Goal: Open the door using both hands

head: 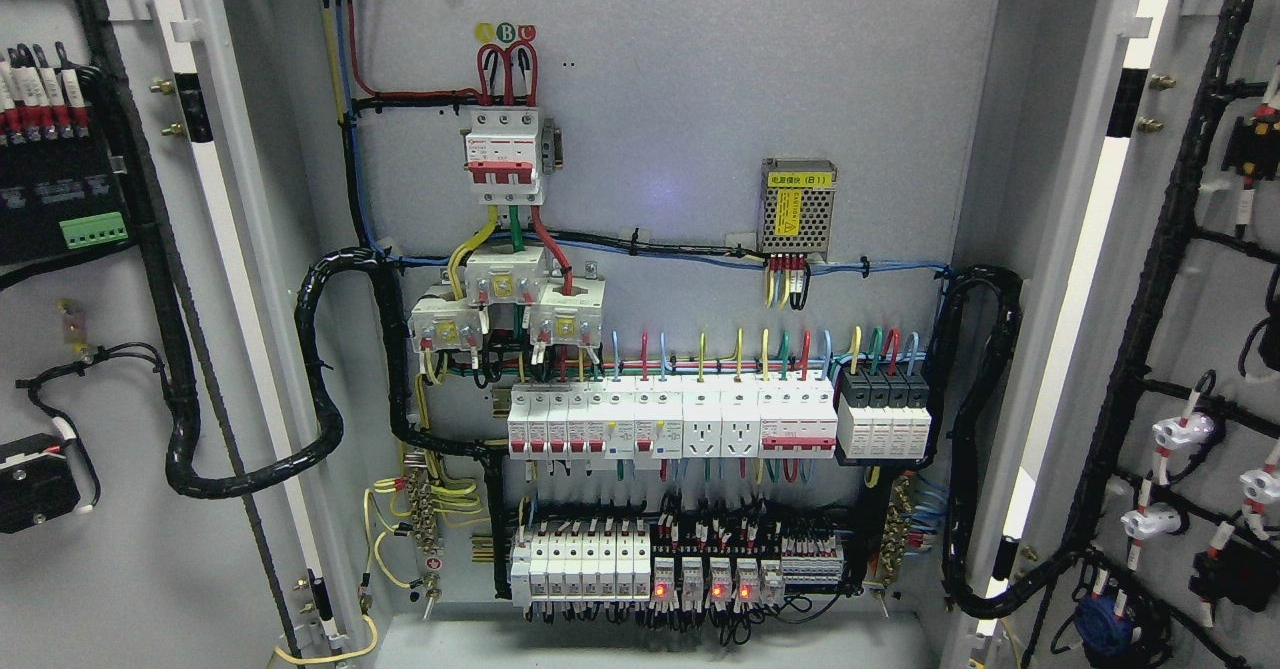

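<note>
Both cabinet doors already stand swung wide, the left door [120,349] at the picture's left edge and the right door [1180,349] at its right, baring the back panel [680,249] with its rows of breakers [670,424]. Neither robot hand is in view, so I cannot tell how the fingers are held. Those doors look like stiff sheet steel, weighted with wiring [1130,389], best held by the bare outer edge, away from the cables.
</note>
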Robot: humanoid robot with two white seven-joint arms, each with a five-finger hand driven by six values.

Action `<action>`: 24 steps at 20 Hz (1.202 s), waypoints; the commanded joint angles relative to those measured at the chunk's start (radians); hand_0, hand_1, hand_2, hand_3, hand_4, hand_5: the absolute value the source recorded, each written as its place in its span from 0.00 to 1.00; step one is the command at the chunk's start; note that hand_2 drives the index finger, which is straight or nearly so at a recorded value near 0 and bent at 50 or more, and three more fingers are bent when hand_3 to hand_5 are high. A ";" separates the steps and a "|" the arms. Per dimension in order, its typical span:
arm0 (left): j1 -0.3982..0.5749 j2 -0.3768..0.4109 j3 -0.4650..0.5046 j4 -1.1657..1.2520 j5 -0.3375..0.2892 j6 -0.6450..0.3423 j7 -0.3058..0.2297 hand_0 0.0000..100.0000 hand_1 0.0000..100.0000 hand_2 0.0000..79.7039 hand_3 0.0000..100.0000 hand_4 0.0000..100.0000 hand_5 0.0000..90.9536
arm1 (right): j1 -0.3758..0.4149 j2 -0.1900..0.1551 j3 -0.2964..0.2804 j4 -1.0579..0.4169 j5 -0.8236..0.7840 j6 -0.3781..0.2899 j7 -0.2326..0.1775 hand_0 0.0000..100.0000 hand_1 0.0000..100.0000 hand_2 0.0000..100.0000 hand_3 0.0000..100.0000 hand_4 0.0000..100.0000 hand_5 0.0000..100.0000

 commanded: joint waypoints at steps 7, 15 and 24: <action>-0.038 -0.103 -0.031 0.387 -0.102 -0.006 0.013 0.00 0.00 0.00 0.00 0.00 0.00 | -0.009 0.077 0.083 0.198 0.104 0.186 -0.142 0.00 0.00 0.00 0.00 0.00 0.00; -0.059 -0.149 -0.027 0.441 -0.191 -0.003 0.015 0.00 0.00 0.00 0.00 0.00 0.00 | -0.008 0.127 0.092 0.266 0.156 0.226 -0.177 0.00 0.00 0.00 0.00 0.00 0.00; -0.107 -0.157 -0.021 0.516 -0.205 0.004 0.033 0.00 0.00 0.00 0.00 0.00 0.00 | 0.025 0.137 0.090 0.269 0.217 0.229 -0.202 0.00 0.00 0.00 0.00 0.00 0.00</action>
